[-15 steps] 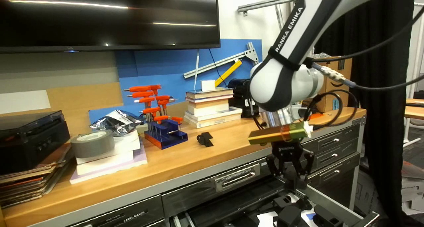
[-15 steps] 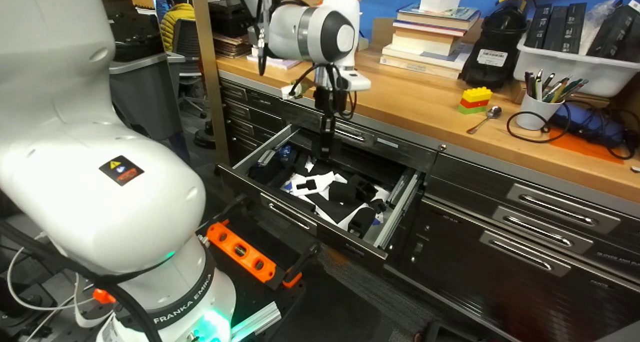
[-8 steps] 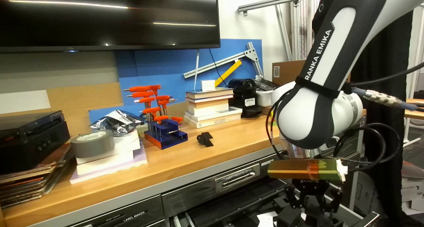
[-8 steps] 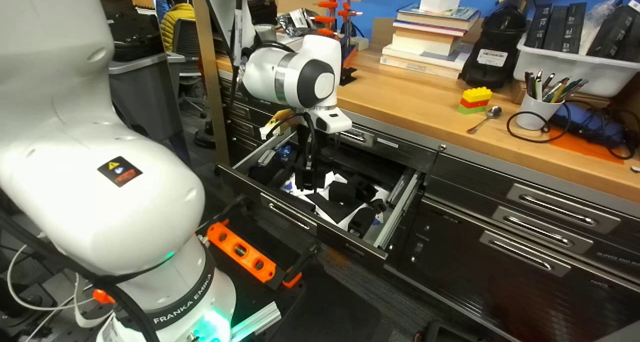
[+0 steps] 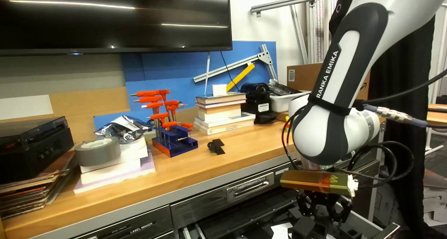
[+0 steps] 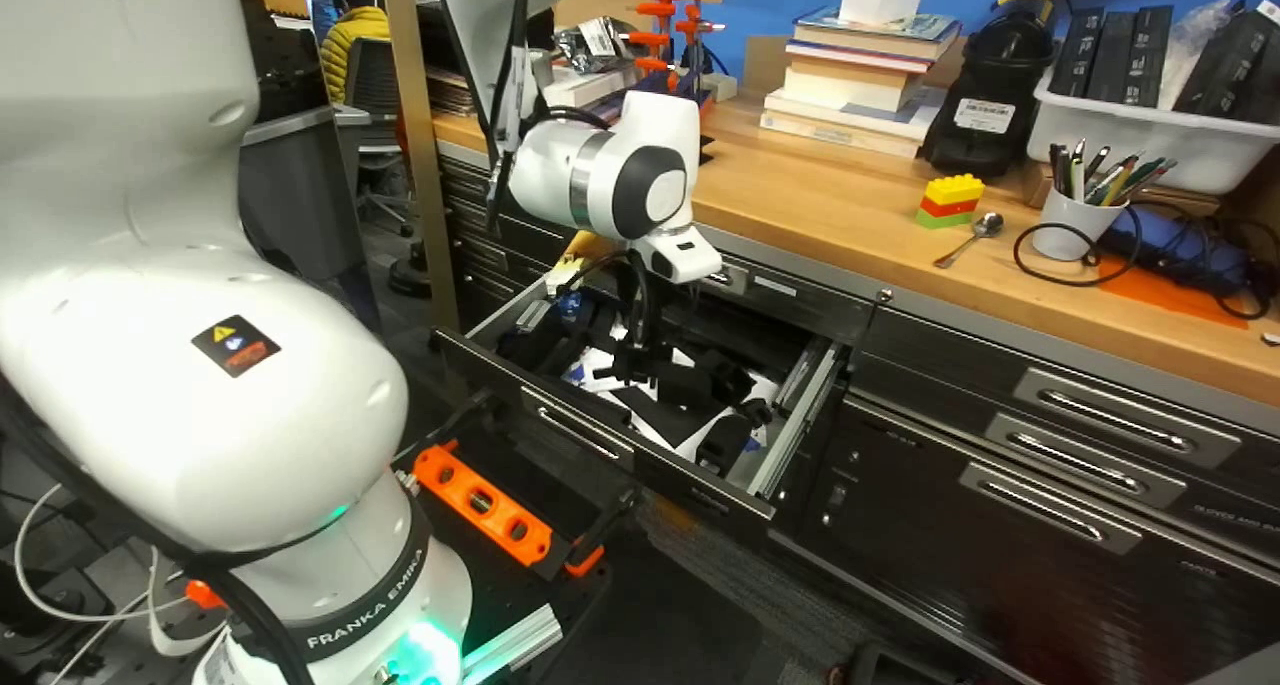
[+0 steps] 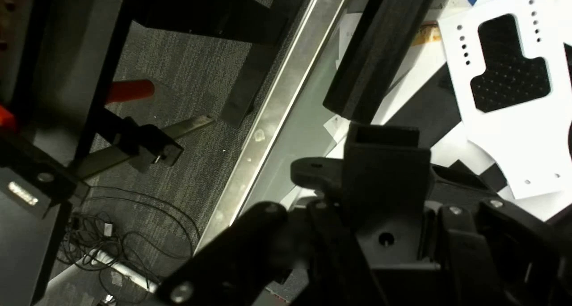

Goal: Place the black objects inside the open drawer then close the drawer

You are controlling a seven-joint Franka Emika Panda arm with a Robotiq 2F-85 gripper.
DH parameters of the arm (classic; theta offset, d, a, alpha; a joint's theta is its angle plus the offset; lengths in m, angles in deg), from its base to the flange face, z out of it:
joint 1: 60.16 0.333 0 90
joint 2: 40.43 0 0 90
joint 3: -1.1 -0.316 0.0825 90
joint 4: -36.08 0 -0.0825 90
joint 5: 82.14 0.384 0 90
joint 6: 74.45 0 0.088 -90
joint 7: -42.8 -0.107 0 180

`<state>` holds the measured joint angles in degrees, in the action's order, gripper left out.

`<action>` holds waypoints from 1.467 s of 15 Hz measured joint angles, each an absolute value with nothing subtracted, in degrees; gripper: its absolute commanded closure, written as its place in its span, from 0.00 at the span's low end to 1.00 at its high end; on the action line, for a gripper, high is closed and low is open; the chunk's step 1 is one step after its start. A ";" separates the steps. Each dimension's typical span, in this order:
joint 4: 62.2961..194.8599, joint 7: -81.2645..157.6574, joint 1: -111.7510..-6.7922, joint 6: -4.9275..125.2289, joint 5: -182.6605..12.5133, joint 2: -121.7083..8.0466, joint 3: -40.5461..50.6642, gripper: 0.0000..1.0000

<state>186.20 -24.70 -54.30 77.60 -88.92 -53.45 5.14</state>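
Now that the gripper (image 7: 387,234) has descended inside the front edge of the open drawer (image 6: 700,485), jaws clamped on a blocky black piece (image 7: 386,172), release appears due, though a black bracket-like part (image 5: 218,147), set back from the front edge of the tabletop (image 5: 255,141), presumably must follow before closing.

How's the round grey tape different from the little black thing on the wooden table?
Shape: the grey tape is a round roll, but the little black thing has a rounded bit and pointy corners.
Size: the grey tape looks bigger than the little black thing.
Place: the grey tape lies on a stack, while the little black thing sits on the wooden table.
Same: both are outside the open drawer.
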 measured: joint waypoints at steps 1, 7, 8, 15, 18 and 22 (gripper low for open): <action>185.84 -24.70 -54.29 78.61 -88.92 -54.58 5.70 0.86; 182.19 -24.46 -54.23 83.79 -88.23 -62.55 8.28 0.86; 181.45 -24.21 -54.23 84.33 -87.66 -63.87 8.32 0.87; 177.00 -21.15 -54.19 85.62 -82.82 -70.63 8.24 0.88; 175.79 -20.32 -54.19 85.64 -81.53 -72.09 8.25 0.62; 175.34 -19.98 -54.15 85.62 -80.71 -72.19 8.50 0.38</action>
<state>175.34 -19.98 -54.15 85.62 -80.71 -72.19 8.50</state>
